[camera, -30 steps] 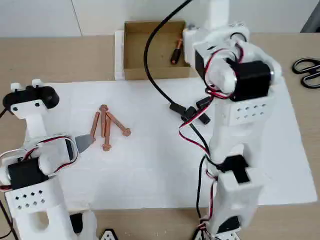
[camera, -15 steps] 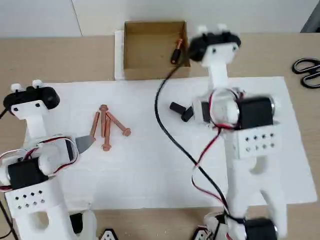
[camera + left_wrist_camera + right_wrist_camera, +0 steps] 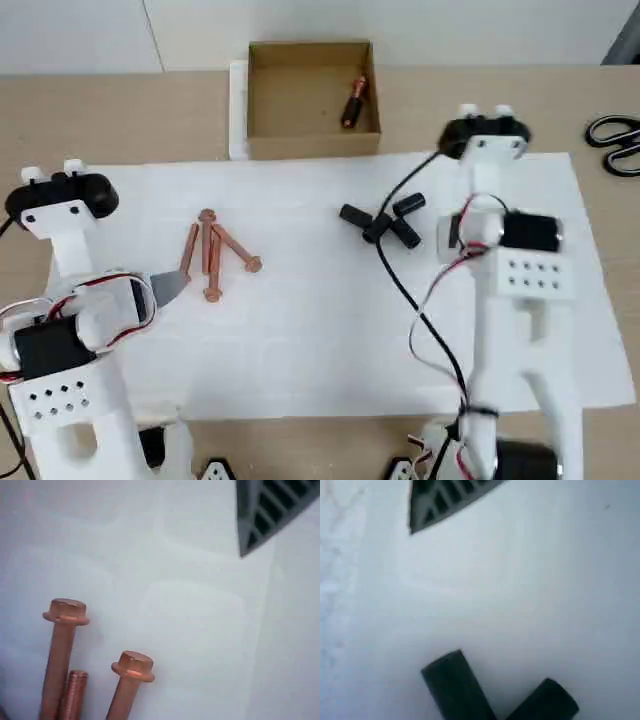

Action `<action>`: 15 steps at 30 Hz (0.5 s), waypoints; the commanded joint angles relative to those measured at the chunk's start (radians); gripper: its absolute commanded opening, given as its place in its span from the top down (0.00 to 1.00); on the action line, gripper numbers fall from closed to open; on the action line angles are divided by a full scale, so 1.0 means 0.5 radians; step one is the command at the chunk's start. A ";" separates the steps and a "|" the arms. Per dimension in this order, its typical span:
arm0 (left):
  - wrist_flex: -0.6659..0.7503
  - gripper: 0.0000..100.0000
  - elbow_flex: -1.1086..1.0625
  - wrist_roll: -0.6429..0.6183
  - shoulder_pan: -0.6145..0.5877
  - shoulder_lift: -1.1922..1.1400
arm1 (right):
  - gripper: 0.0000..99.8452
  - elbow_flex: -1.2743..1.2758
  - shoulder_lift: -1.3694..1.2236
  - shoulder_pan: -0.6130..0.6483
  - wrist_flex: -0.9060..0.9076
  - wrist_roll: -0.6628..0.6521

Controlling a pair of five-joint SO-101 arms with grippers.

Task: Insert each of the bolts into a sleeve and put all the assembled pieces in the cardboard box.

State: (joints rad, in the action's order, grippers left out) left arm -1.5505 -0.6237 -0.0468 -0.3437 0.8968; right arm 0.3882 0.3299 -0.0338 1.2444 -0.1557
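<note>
4 copper bolts [image 3: 212, 250] lie bunched on the white sheet [image 3: 300, 330], near the left end effector [image 3: 168, 285]. 4 black sleeves [image 3: 378, 226] lie close together near the right end effector [image 3: 445, 502]. 1 bolt in a sleeve [image 3: 353, 100] lies in the cardboard box [image 3: 265, 100]. I cannot tell if either end effector is spread or pressed together.

A wooden table [image 3: 120, 120] carries 1 white sheet [image 3: 300, 340], a cardboard box [image 3: 310, 146] at the sheet's far edge, and scissors [image 3: 615, 140] at the right. On the sheet lie 4 copper bolts [image 3: 208, 250] and black sleeves [image 3: 352, 214], well apart.
</note>
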 commanded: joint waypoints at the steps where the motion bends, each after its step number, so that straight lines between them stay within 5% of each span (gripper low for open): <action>1: 0.003 0.68 0.008 -0.012 -0.012 0.012 | 0.81 -0.252 -0.318 0.087 -0.029 -0.104; 15: -0.006 0.68 0.008 -0.012 -0.012 0.018 | 0.81 -1.614 -1.539 0.293 0.483 -0.387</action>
State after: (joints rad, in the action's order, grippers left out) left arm -1.5505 -0.6237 -0.0468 -0.3437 0.8968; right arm -0.2762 -0.3851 0.1013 1.4500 -0.3184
